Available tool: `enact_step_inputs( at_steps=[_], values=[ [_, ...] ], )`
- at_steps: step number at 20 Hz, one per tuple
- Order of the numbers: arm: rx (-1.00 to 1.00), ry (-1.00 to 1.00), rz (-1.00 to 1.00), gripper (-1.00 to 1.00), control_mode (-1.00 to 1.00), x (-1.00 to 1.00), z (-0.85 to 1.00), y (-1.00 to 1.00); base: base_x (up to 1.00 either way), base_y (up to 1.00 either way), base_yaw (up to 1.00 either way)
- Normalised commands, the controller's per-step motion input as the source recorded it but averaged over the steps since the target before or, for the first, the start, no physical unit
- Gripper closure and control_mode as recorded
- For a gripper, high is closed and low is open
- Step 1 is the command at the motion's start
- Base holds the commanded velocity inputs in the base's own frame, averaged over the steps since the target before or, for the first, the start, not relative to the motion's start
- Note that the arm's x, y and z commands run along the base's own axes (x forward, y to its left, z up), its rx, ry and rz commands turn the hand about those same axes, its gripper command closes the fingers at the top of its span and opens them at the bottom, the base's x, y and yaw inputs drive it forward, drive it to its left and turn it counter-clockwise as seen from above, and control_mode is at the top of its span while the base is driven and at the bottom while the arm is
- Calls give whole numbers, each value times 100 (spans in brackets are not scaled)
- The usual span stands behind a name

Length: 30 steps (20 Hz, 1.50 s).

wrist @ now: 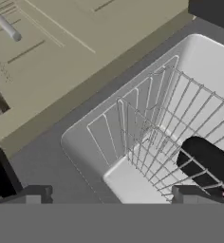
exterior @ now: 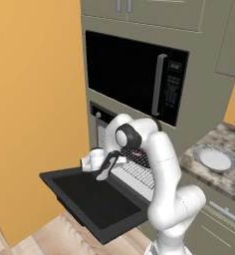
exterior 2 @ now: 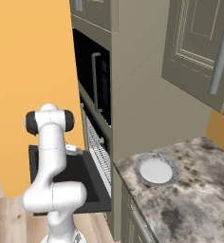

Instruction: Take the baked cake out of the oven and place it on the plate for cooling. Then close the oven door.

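We see the oven (exterior: 132, 164) set in the tall cabinet under the microwave, its pale inside and wire racks (wrist: 171, 128) exposed. The oven door (exterior: 92, 199), a flat black panel, hangs fully open and level. The plate (exterior 2: 155, 170), white with a grey rim, lies flat on the mottled counter (exterior 2: 190, 199) beside the oven. We cannot make out the cake for certain.
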Motion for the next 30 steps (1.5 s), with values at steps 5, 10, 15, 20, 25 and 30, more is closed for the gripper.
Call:
enact_step_inputs(
  at_steps=[5,10,15,20,25,30],
  values=[
    [12,-34,12,-100,-100,57,-87,1,0,0,0],
    [27,-13,-11,-100,-100,82,-63,5,0,0,0],
    [32,-23,-21,-100,-100,69,-31,0,0,0,0],
    [20,-27,-20,-100,-100,49,-72,1,0,0,0],
    [13,-23,-19,-100,-100,32,-21,0,0,0,0],
    [17,-3,-13,-100,-100,45,-4,-20,0,0,0]
  ],
)
